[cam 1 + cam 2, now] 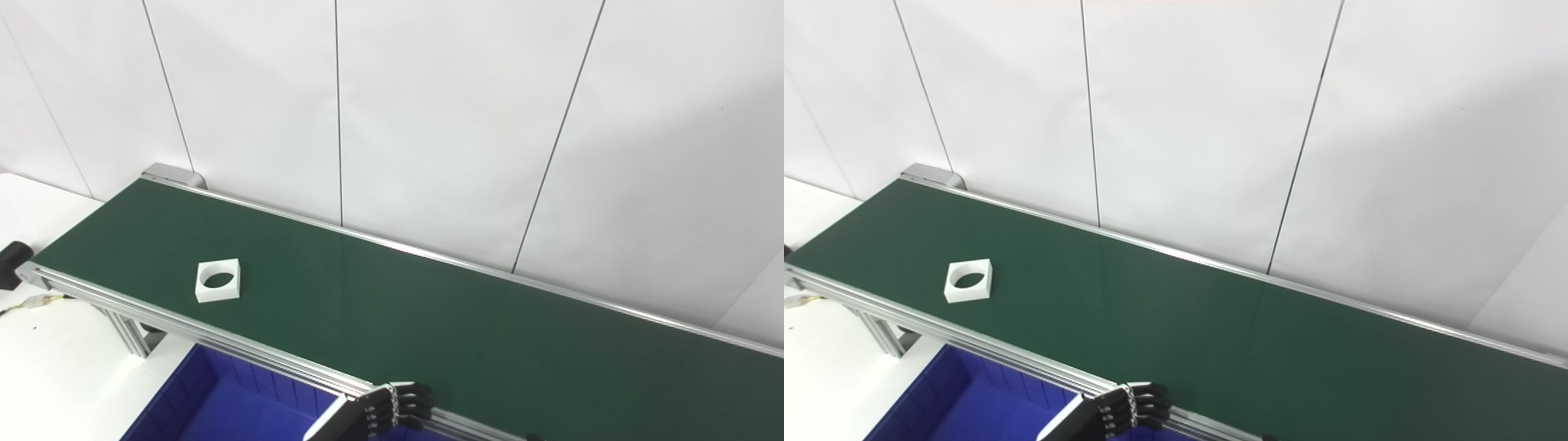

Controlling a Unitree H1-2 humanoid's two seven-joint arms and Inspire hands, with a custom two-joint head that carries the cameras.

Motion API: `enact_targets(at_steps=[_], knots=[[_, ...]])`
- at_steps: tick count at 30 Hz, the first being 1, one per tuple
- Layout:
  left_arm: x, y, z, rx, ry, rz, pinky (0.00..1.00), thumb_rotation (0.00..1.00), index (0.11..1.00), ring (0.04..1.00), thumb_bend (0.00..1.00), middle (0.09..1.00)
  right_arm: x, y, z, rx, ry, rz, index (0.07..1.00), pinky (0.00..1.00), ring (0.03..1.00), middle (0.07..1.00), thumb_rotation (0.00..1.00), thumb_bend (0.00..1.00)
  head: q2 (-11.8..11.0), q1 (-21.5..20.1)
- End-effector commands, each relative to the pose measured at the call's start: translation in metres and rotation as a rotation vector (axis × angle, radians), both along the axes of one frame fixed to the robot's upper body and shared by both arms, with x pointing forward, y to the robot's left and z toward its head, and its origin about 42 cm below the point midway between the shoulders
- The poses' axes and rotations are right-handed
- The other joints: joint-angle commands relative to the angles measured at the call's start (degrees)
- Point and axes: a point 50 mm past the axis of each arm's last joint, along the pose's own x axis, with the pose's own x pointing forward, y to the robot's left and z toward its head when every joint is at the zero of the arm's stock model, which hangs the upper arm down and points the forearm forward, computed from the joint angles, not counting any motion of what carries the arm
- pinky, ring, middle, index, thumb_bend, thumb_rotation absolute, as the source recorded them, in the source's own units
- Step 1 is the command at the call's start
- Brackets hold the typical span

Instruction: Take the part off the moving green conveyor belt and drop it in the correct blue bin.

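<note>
Peeking over the bottom edge, the left hand (395, 407) shows dark fingers and part of its white back at the belt (429, 306) rail — grip unreadable. A white square part (218, 280) lies on the belt's left end, beyond the blue bin (208, 404); only the left eye view shows a black knob (11, 263).

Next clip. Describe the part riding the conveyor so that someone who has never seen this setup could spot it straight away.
Find the long green conveyor belt running along the white wall. Near its left end lies the white part, lying flat and apart from the hand at the belt's near rail. It is a small square block with a large round hole through its middle, and the only object on the belt.
</note>
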Motion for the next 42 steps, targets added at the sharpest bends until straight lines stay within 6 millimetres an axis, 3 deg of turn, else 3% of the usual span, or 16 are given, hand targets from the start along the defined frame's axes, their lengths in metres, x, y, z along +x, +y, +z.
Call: enact_targets(at_steps=[1, 8, 19, 21, 26, 29, 35, 42], knots=[[0.004, 0.003, 0.015, 0.002, -0.073, 0.009, 0.71, 0.21, 0.778, 0.744, 0.99, 0.771, 0.005, 0.007, 0.010, 0.037, -0.076, 0.002, 0.904, 0.77, 0.834, 0.857, 0.61, 0.50, 0.1, 0.0], [0.009, 0.023, 0.041, 0.065, -0.139, 0.043, 0.72, 0.20, 0.777, 0.745, 0.99, 0.766, 0.006, 0.008, 0.010, 0.040, -0.082, 0.000, 0.907, 0.76, 0.831, 0.855, 0.60, 0.47, 0.0, 0.6], [0.030, 0.066, 0.112, 0.386, -0.292, 0.178, 0.73, 0.27, 0.809, 0.788, 0.99, 0.820, 0.008, 0.007, 0.010, 0.049, -0.084, -0.001, 0.916, 0.76, 0.831, 0.859, 0.60, 0.45, 0.8, 1.9], [0.032, 0.074, 0.125, 0.452, -0.306, 0.209, 0.76, 0.28, 0.831, 0.811, 0.96, 0.840, 0.008, 0.007, 0.011, 0.051, -0.082, 0.000, 0.920, 0.77, 0.836, 0.862, 0.61, 0.46, 1.1, 2.1], [0.038, 0.090, 0.148, 0.676, -0.311, 0.285, 0.77, 0.20, 0.862, 0.833, 0.85, 0.855, 0.008, 0.005, 0.012, 0.052, -0.084, 0.001, 0.922, 0.77, 0.838, 0.863, 0.59, 0.44, 1.6, 2.7], [0.043, 0.100, 0.157, 0.756, -0.300, 0.305, 0.83, 0.14, 0.871, 0.872, 0.84, 0.881, 0.008, 0.005, 0.013, 0.050, -0.086, 0.003, 0.924, 0.78, 0.836, 0.862, 0.59, 0.42, 1.7, 2.8], [0.055, 0.121, 0.169, 0.944, -0.274, 0.356, 0.81, 0.07, 0.871, 0.899, 0.83, 0.899, 0.009, 0.003, 0.013, 0.045, -0.088, 0.005, 0.922, 0.78, 0.836, 0.861, 0.59, 0.41, 1.8, 3.1], [0.075, 0.145, 0.167, 1.088, -0.202, 0.411, 0.79, 0.10, 0.883, 0.906, 0.80, 0.918, 0.010, 0.003, 0.012, 0.045, -0.089, 0.007, 0.919, 0.78, 0.835, 0.859, 0.61, 0.42, 1.9, 3.4]])
